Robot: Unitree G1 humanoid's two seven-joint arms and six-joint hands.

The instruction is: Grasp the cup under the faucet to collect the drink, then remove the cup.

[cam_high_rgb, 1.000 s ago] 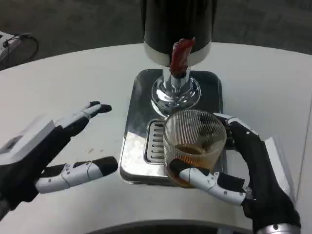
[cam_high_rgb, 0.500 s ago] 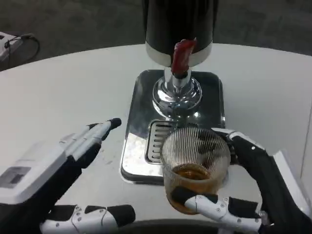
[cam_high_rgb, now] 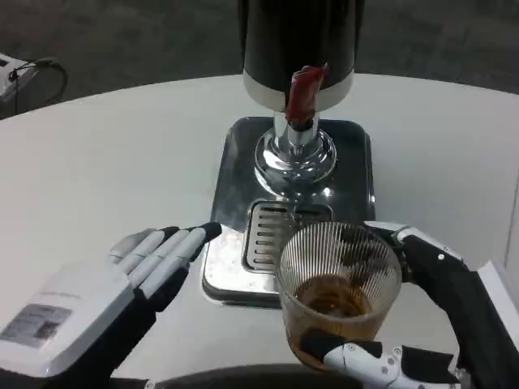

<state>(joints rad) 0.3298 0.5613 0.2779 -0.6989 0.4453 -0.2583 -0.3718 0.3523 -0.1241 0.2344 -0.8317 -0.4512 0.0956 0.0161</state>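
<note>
A ribbed clear glass cup (cam_high_rgb: 339, 288) with brown drink in its bottom is held by my right hand (cam_high_rgb: 454, 324), fingers wrapped around its base and far side. The cup hangs at the front edge of the steel drip tray (cam_high_rgb: 231, 211), toward me and away from the spout. The dispenser (cam_high_rgb: 298, 49) stands at the back of the tray with its red tap lever (cam_high_rgb: 303, 91) above a chrome column (cam_high_rgb: 295, 154). My left hand (cam_high_rgb: 122, 292) is held raised, fingers together and straight, just left of the tray, holding nothing.
The white round table (cam_high_rgb: 105, 154) spreads left and right of the tray. The slotted drain grille (cam_high_rgb: 268, 231) lies in the tray just behind the cup. A black cable (cam_high_rgb: 32, 69) and a white device sit at the far left edge.
My right hand has drawn the cup further toward me, off the grille. My left hand has turned palm down, its fingers now out straight beside the tray.
</note>
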